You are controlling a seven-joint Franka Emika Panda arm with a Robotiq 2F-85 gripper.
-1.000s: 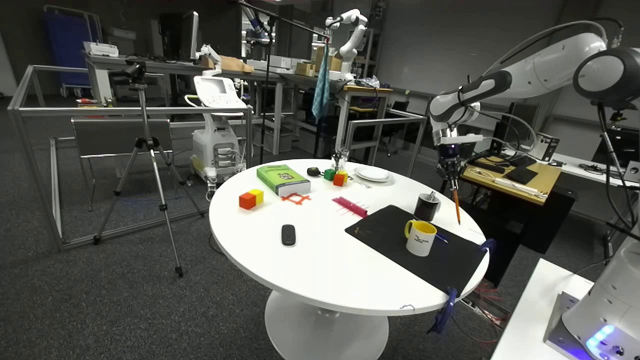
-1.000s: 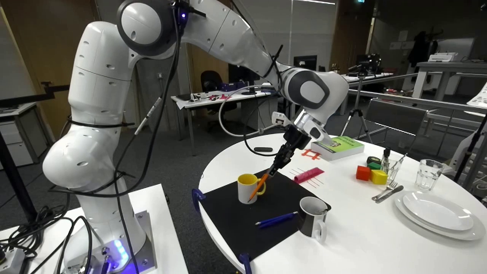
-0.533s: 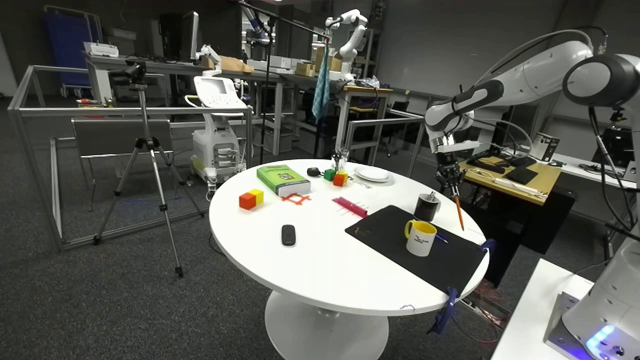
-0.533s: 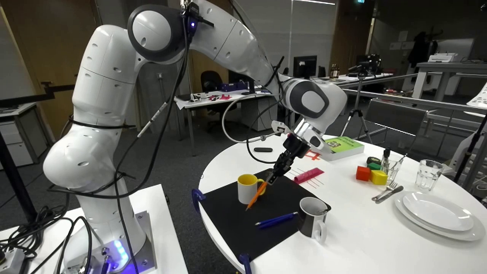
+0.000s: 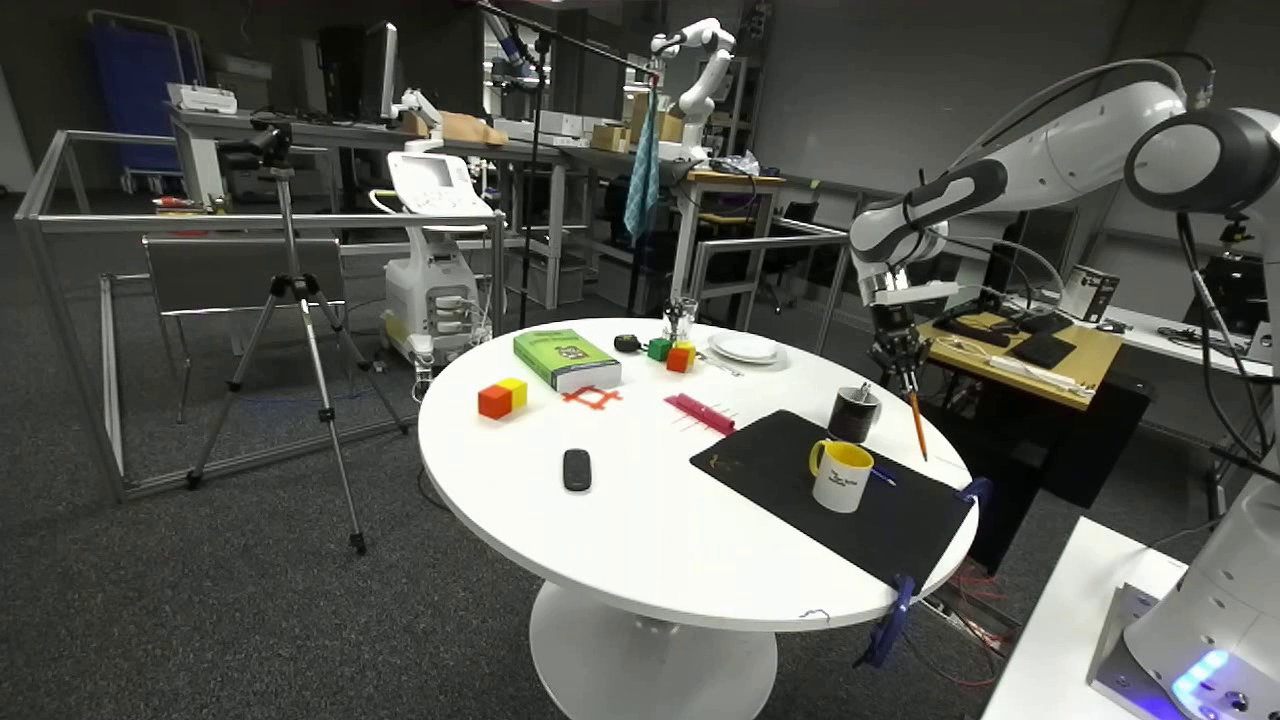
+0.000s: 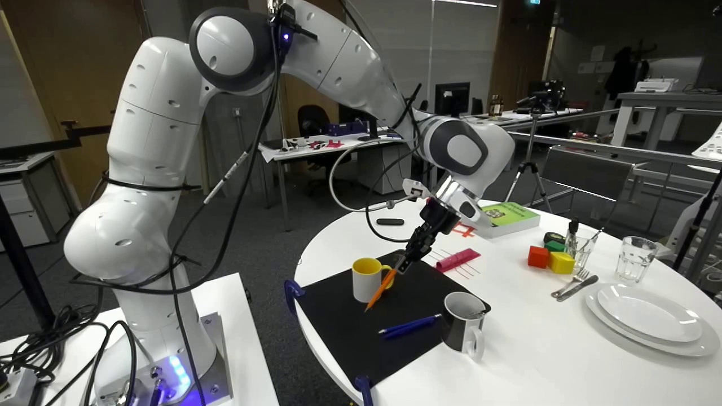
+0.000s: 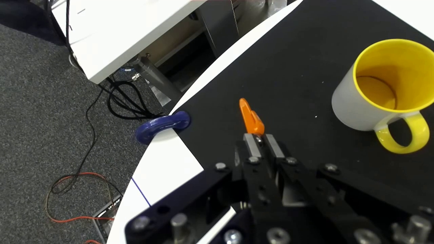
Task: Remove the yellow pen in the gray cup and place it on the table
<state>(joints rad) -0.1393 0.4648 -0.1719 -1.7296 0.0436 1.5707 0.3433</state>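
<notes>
My fingers (image 7: 251,145) are pinched almost together, only a thin slit between them, and the orange pen (image 6: 379,291) is clamped in it. Pen is tilted, pointing down from my grip; wrist view has it foreshortened. It's clear of the gray mug (image 6: 458,327), and going by both exterior views its tip hangs above the black mat (image 7: 295,67), not touching. Gap: can't tell. Mat lies on the round white table (image 5: 640,530), blue clamps (image 7: 162,127) over the rim at two of its corners. Gray mug stands upright by another mat corner, something metallic (image 6: 477,313) inside, too small to name. Yellow-lined white mug (image 7: 354,110) stands upright on the mat near the pen; they overlap in an exterior view, wrist view shows them apart. A blue pen (image 6: 410,326) lies on the mat between the orange pen and the gray mug; can't tell if a second is alongside.
</notes>
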